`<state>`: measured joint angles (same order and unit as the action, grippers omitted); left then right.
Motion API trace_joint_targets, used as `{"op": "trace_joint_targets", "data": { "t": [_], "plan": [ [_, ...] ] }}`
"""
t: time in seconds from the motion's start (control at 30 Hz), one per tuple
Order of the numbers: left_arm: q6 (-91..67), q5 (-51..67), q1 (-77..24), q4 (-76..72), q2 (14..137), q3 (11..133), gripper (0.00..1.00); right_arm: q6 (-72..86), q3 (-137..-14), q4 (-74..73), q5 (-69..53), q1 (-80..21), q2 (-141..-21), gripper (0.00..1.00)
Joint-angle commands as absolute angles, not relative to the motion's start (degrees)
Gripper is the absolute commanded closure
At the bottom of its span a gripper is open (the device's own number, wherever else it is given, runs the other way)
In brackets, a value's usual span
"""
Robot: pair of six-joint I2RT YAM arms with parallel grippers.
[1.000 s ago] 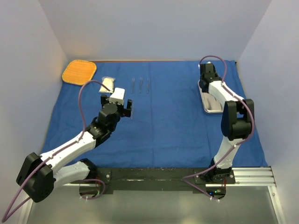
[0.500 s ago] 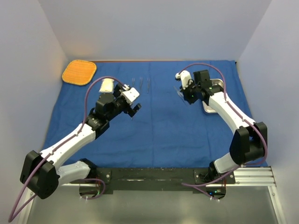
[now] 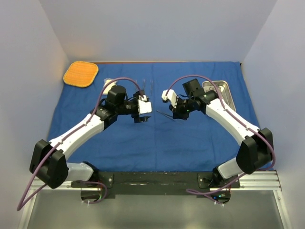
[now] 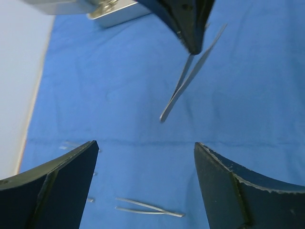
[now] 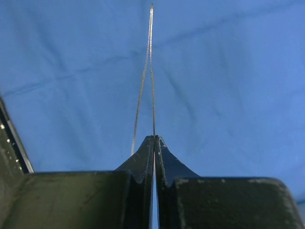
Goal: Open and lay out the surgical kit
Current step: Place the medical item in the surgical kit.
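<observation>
Two claws meeting tip to tip. Pinching slim metal forceps (image 5: 151,71) in the right claw (image 3: 172,115), jaws clenched flat on one leg toward the open end, the joined end sticking out ahead toward the left claw (image 4: 145,148). Holding that left claw released, jaws spread wide with nothing between them, facing the forceps' joined end just ahead. Hanging both over the large blue cloth wrap (image 3: 157,143) spread flat underneath. Leaving a second slim metal pair (image 4: 147,207) lying on the cloth beside the left claw. Leaving the small rectangular shiny steel tray (image 3: 228,93) behind the right claw, well apart, and the orange rounded-square mat (image 3: 81,74) well behind the left claw.
</observation>
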<state>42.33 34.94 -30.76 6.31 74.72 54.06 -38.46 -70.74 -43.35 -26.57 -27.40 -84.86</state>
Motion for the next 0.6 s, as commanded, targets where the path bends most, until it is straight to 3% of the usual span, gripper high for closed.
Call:
{"op": "trace_joint_targets", "data": {
  "t": [0.0, 0.27, 0.57],
  "plan": [
    [44.5, 44.3, -30.5, 8.0, 76.7, 57.7, 0.18, -41.9, -74.9, -45.1, -26.0, -29.5, -81.8, 1.00],
    [41.0, 50.9, -31.1, 11.2, 80.4, 60.6, 0.44, -43.1, -77.1, -47.5, -23.0, -32.7, -81.8, 1.00],
    [39.6, 51.2, -32.1, 13.4, 82.8, 62.0, 0.63, -43.4, -76.9, -47.6, -22.7, -34.1, -80.5, 1.00]
  ]
}}
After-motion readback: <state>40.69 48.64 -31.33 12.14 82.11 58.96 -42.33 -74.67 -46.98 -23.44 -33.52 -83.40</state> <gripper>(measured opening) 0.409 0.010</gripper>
